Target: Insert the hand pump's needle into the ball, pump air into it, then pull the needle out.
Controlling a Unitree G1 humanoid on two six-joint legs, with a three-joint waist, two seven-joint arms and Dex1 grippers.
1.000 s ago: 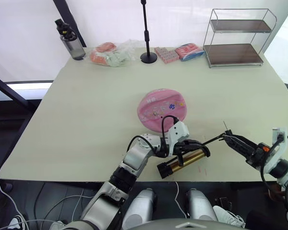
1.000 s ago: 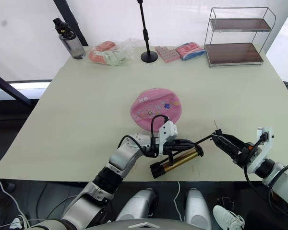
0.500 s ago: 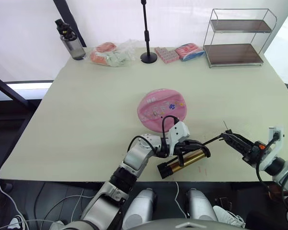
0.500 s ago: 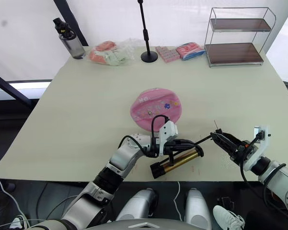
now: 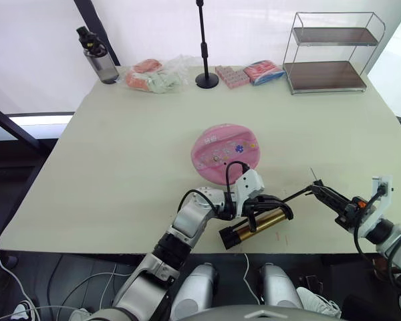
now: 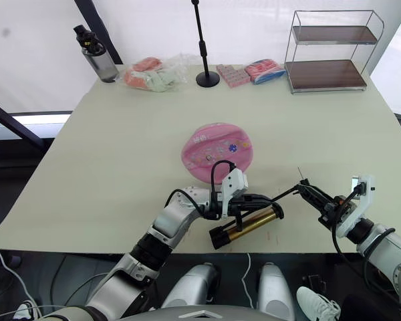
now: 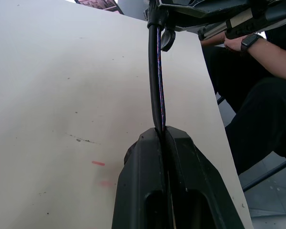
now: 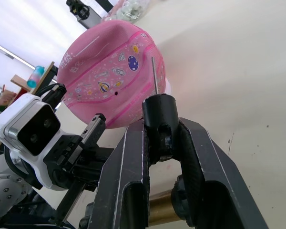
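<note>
holding the thin metal needle (image 8: 154,76) upright by its black hose fitting, the right gripper (image 8: 160,138) is clamped near the table's front edge, well apart from the flat pink printed rubber ball (image 5: 224,152) at mid-table. the left gripper (image 5: 266,204) pinches the hose beside the bronze-gold hand pump (image 5: 255,225). best tilt the tip down toward the ball's dark valve dot, slowly.

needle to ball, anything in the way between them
Nothing visible does. The right gripper holds the hose end with the needle sticking up, off to the ball's right. Between them is bare table. The left gripper and pump sit nearer the robot, off that line.
</note>
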